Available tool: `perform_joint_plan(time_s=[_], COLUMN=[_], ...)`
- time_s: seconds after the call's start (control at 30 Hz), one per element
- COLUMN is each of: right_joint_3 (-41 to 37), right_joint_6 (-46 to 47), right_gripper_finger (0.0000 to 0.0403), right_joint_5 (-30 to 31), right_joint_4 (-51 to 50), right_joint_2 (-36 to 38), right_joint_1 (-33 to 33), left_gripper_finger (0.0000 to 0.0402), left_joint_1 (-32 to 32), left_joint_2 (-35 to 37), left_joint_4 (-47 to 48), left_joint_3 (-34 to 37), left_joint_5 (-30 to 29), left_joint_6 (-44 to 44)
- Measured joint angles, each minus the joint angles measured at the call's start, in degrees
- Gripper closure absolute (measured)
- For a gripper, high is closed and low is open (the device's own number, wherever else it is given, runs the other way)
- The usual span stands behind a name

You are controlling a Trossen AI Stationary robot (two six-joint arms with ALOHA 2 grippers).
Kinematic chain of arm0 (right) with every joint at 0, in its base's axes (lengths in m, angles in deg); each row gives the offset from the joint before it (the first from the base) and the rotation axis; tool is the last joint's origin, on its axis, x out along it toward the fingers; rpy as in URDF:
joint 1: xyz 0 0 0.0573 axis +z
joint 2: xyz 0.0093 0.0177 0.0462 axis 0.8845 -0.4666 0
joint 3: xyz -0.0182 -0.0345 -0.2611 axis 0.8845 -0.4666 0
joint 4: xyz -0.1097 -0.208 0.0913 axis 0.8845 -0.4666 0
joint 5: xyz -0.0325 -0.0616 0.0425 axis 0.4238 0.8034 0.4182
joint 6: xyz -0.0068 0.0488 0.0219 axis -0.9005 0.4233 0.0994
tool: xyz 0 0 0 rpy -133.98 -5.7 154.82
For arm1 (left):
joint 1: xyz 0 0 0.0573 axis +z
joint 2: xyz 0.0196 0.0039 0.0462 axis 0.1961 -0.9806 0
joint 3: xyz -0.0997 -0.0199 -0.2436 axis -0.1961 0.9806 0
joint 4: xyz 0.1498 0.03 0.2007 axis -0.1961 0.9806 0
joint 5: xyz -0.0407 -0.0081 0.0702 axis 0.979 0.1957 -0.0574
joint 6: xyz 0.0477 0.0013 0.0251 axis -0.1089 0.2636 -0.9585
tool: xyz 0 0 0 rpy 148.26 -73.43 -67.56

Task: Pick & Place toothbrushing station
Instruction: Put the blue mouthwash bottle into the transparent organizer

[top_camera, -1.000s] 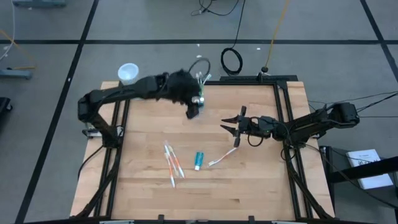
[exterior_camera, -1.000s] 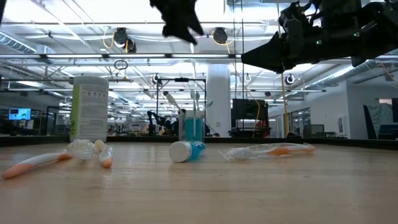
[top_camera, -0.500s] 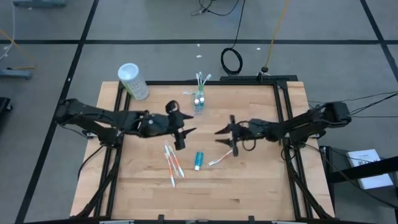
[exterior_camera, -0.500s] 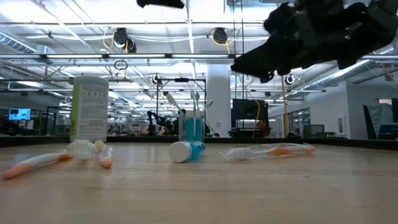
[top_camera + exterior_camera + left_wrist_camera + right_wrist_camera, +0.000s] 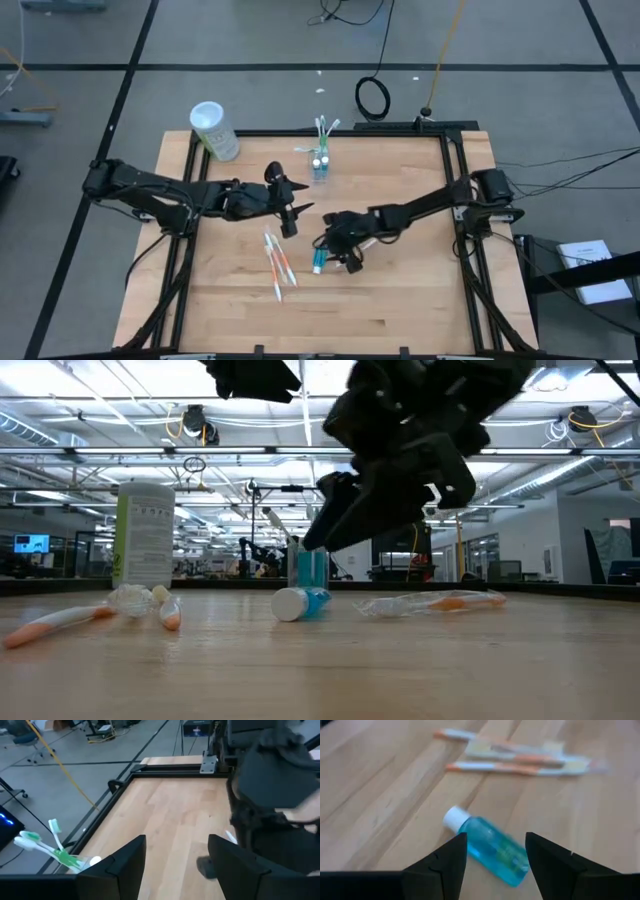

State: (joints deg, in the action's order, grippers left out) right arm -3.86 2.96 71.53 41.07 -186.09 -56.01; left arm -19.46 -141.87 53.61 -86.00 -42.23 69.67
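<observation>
While the right gripper hung low over the middle of the wooden table, its fingers stood apart and empty, with the small bottle of blue liquid lying on its side just ahead of and below them, white cap pointing away. Beyond the bottle, three orange-accented toothbrushes lay close together flat on the wood. Another wrapped orange toothbrush lay just beside the gripper, on the side toward its arm's base. The left gripper hovered near the toothbrushes, its fingers spread and holding nothing. Farther off, at the table's back edge, the clear cup held green toothbrushes, well apart from the white canister at the corner.
</observation>
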Motion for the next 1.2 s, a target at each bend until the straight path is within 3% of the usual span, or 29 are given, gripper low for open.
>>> perform_joint_plan(time_s=[0.13, 0.37, 0.93, 1.2], right_joint_3=[6.6, 8.5, 8.5, 8.3], right_joint_6=[-0.9, -8.7, -1.1, -0.3], right_gripper_finger=[0.0206, 0.0206, 0.0206, 0.0215], right_joint_5=[0.0, 0.1, 0.0, -6.2], right_joint_4=[-9.7, -8.1, -12.2, -10.5], right_joint_2=[-4.0, -9.0, -9.0, -9.1], right_joint_1=[-0.3, -0.7, -1.5, -1.3], left_gripper_finger=[0.0177, 0.0176, 0.0176, 0.0176], left_joint_1=[0.4, 0.6, 0.6, 0.6], left_joint_2=[0.1, -0.1, -0.1, -0.1], left_joint_4=[-0.1, 1.2, 5.0, 4.8], left_joint_3=[0.0, 0.0, 0.0, -0.1], left_joint_5=[0.0, 0.1, 0.5, 0.5], left_joint_6=[-1.5, -2.6, -2.0, -1.2])
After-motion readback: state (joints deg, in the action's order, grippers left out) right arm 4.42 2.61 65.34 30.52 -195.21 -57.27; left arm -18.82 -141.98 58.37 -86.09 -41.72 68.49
